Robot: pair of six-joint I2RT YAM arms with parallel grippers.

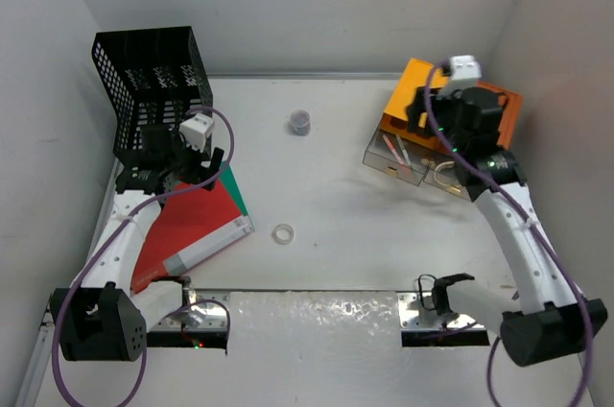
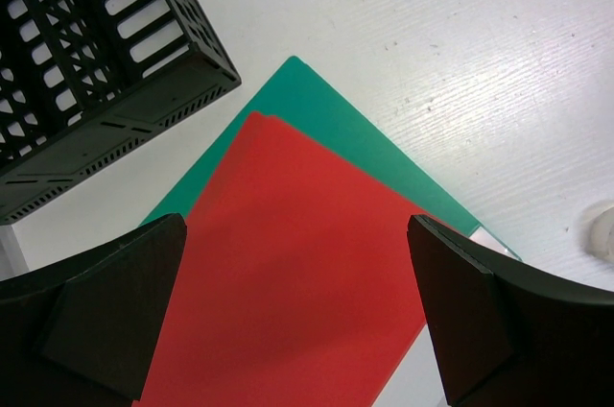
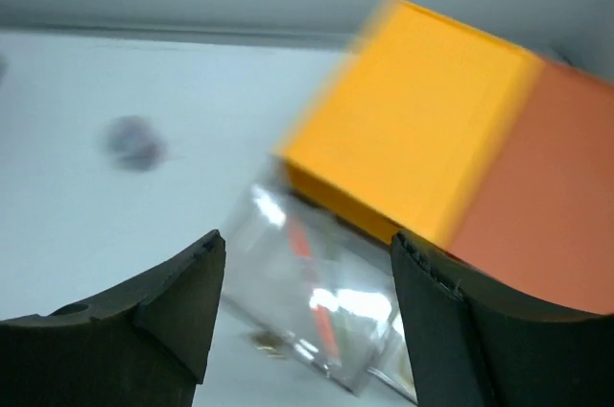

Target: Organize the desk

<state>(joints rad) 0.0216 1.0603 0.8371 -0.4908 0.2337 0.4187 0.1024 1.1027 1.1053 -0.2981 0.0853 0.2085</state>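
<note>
While spread wide, jaws above desk [image 1: 336,191].

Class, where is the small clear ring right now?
In the top view, the ring lies on the desk, just right of the red folder.

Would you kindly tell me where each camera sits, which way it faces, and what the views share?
Top external: above and behind the arms, looking down on the desk; left arm and right arm show whole.
Left wrist: on that wrist, looking down at the rack, red folder and green folder; its open fingers at the bottom.
Right wrist: on that wrist, facing the orange boxes and clear drawer, blurred; its fingers at the bottom.
Shared: top and left wrist show rack and folders; top and right wrist, the boxes.
</note>
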